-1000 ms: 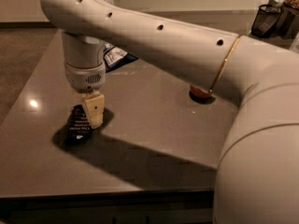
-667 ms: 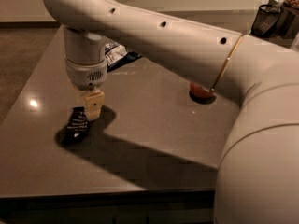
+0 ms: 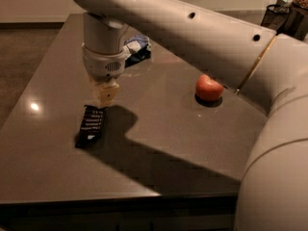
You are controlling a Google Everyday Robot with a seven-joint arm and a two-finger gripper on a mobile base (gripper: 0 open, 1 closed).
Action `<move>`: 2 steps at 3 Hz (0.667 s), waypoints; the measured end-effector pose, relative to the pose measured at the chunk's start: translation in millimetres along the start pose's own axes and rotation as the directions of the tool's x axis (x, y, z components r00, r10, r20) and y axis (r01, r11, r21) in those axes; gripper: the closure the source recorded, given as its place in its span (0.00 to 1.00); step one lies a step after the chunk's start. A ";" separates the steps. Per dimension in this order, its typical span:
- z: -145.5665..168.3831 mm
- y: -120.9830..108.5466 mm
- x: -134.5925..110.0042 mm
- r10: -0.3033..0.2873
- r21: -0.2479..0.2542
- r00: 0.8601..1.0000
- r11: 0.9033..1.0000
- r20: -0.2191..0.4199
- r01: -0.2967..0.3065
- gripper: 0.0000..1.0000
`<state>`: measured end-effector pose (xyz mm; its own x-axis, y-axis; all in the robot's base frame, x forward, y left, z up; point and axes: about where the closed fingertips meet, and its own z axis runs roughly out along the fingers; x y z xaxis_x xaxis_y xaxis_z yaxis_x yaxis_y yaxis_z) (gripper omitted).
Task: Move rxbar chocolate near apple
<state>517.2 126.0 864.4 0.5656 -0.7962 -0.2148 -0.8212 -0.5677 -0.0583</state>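
Note:
The rxbar chocolate [image 3: 91, 125] is a flat black wrapper with white text, held up over the dark table [image 3: 159, 148] at the left front. My gripper [image 3: 105, 98] hangs just above and slightly behind the bar's far end, with that end held in it. The apple [image 3: 209, 88] is red-orange and sits on the table to the right, well apart from the bar. My big white arm [image 3: 192, 28] spans the view from the upper left to the right edge.
A blue-and-white snack bag [image 3: 137, 47] lies at the back of the table, partly behind my wrist. A dark basket [image 3: 284, 13] stands at the far right corner. The table's front edge runs along the bottom, the floor lies to the left.
My gripper has risen and shifted a little to the right, carrying the bar. The bar now hangs from my gripper in fuller view. The apple has not moved.

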 end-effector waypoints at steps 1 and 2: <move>-10.6 2.3 13.9 0.023 0.013 1.000 1.000 0.004 -0.023 1.00; -26.1 -3.4 38.7 0.075 0.040 0.997 0.996 0.002 -0.075 1.00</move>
<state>543.9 91.7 881.8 0.5026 -0.8359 -0.2204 -0.8635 -0.4979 -0.0809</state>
